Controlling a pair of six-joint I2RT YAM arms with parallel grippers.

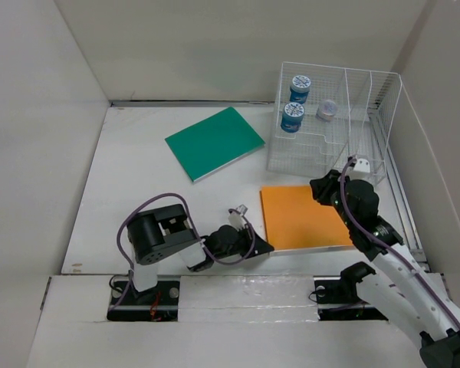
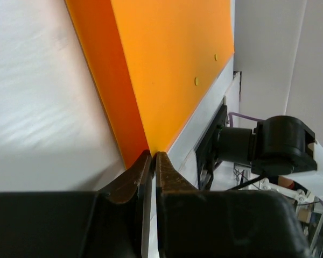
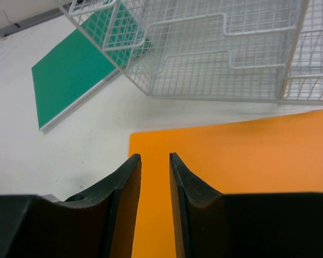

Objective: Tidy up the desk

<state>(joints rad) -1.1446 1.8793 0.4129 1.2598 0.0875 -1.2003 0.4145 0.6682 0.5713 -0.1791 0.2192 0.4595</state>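
The white desk (image 1: pixel 138 176) holds an orange notebook (image 1: pixel 303 217) at the near middle and a green notebook (image 1: pixel 215 142) further back. My left gripper (image 1: pixel 264 248) lies low at the orange notebook's near left corner. In the left wrist view its jaws (image 2: pixel 152 157) are pinched on that corner of the orange notebook (image 2: pixel 172 64). My right gripper (image 1: pixel 320 190) hovers over the notebook's far right part. In the right wrist view it (image 3: pixel 155 157) is open by a narrow gap and empty, with the orange cover (image 3: pixel 247 161) below it.
A white wire-mesh rack (image 1: pixel 333 119) stands at the back right, holding two blue-lidded tubs (image 1: pixel 300 88) (image 1: pixel 293 116) and a small grey jar (image 1: pixel 326 110). It fills the top of the right wrist view (image 3: pixel 215 48), with the green notebook (image 3: pixel 70 75) to its left. Wall panels enclose the desk.
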